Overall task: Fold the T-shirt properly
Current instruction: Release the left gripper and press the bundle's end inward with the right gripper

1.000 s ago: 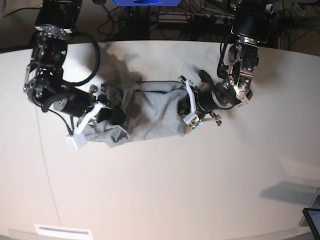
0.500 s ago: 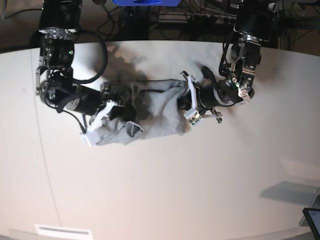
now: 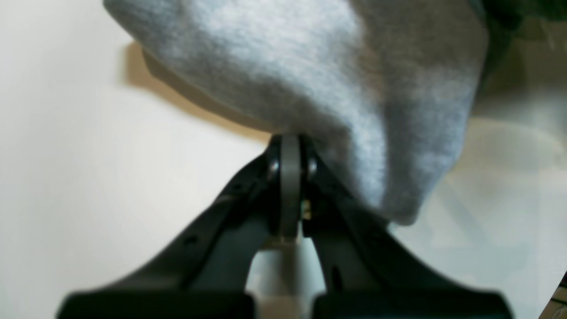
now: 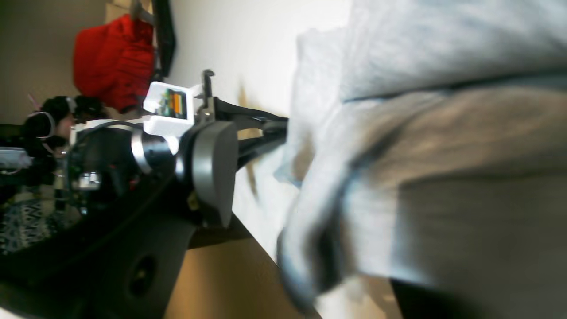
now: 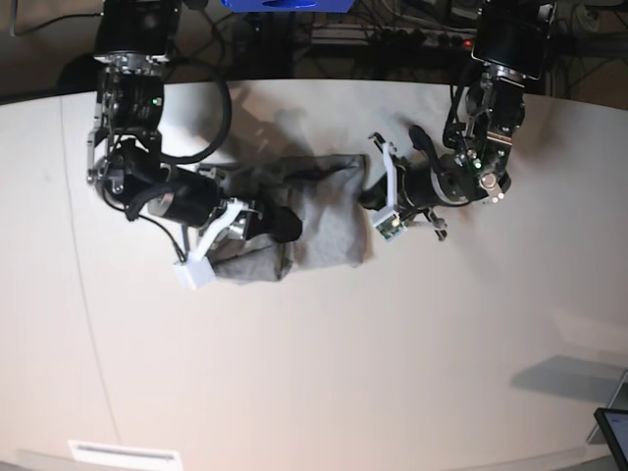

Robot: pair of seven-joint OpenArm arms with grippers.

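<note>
Jaws of the left gripper [image 3: 290,146] were pressed together at the T-shirt's [image 5: 314,211] hem, with grey cloth draped over one finger; whether fabric sat between the pads could not be told from the left wrist view. For the right gripper [image 5: 257,224], buried in the opposite end of the T-shirt, the jaw state could not be told, since the right wrist view showed only blurred cloth folds close to the lens. No containers were present. The T-shirt lay bunched in a short, crumpled band on the white table [image 5: 324,363], between the two arms, with its far edge raised into a ridge. Beyond the table, relative to the T-shirt, a blue box [image 5: 285,5] and dark cabling [image 5: 392,39] sat past the far edge, and a red object [image 4: 110,62] appeared in the right wrist view behind the left arm. A tablet corner [image 5: 613,432] showed well away from the T-shirt at the near table edge. Compared with one second earlier, the right gripper had travelled inward toward the T-shirt's middle, the left gripper had shifted slightly outward, and the cloth band had become shorter and more compressed.
</note>
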